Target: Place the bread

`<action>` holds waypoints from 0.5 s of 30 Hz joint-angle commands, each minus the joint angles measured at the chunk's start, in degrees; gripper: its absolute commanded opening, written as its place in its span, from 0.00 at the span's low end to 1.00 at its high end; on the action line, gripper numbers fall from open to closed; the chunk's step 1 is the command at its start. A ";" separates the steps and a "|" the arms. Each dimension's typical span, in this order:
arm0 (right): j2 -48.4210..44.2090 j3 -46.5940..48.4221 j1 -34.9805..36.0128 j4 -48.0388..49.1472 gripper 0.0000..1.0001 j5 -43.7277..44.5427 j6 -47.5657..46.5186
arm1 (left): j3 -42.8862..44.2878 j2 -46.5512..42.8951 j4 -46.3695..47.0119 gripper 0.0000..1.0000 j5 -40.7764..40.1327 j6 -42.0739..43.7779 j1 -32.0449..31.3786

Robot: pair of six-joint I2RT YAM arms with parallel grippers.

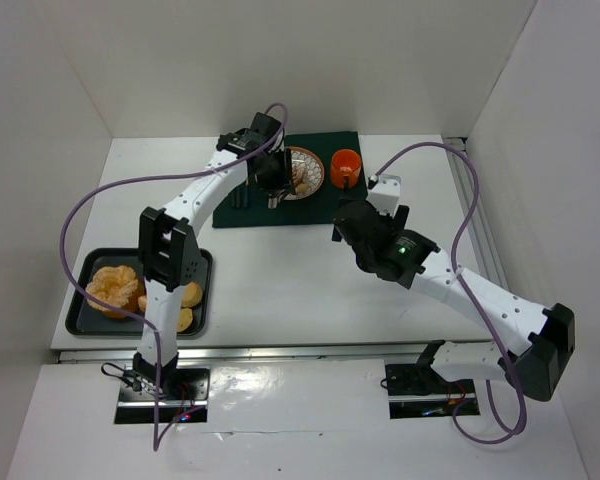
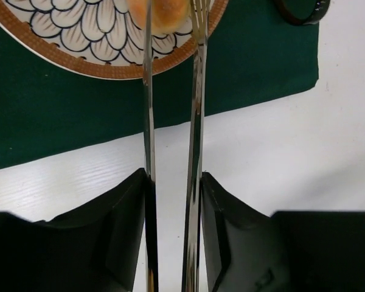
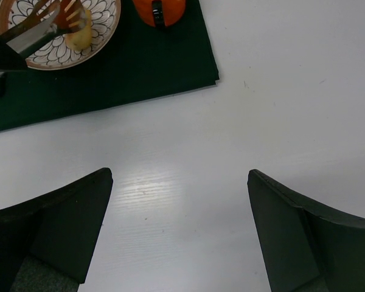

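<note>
Starting nearest the arm bases, a dark tray (image 1: 78, 318) sits well behind the left hand (image 1: 272, 178), beside that arm's base, with several golden bread pieces (image 1: 112, 288) in it. Farther out, the right hand (image 3: 179, 176) hovers over bare white worktop (image 3: 280, 109), its two fingers spread wide with nothing between them. A green mat (image 3: 140, 67) lies ahead of it and to its left.

The left hand is stretched out over the near edge of that mat. Its fingers (image 2: 125, 207) are pressed against the two arms of a pair of metal tongs (image 2: 196, 121), pinching them from both sides. The arms run forward from the hand almost parallel, with a narrow gap between them.

Beyond the fingers, at the tongs' tips, the bread (image 2: 167, 15) lies on a patterned plate (image 2: 79, 42) with a brown rim, which rests on the mat. The tips stand on either side of the bread; whether they touch it cannot be told. Just to the right of the plate, farthest out, an orange cup (image 3: 173, 9) stands on the mat.
</note>
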 commanded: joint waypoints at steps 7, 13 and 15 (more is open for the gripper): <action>0.70 1.60 -0.40 -0.37 0.99 -0.19 -0.34 | 2.76 -5.52 1.61 0.57 -1.86 2.41 -0.96; 0.70 1.07 -0.40 0.16 0.99 -0.72 -0.34 | 1.01 -14.74 -1.64 0.57 -8.72 3.02 -0.96; 0.70 1.07 -0.40 0.16 0.99 -0.72 -0.34 | -3.46 -18.43 -4.19 0.57 -12.93 3.55 -0.96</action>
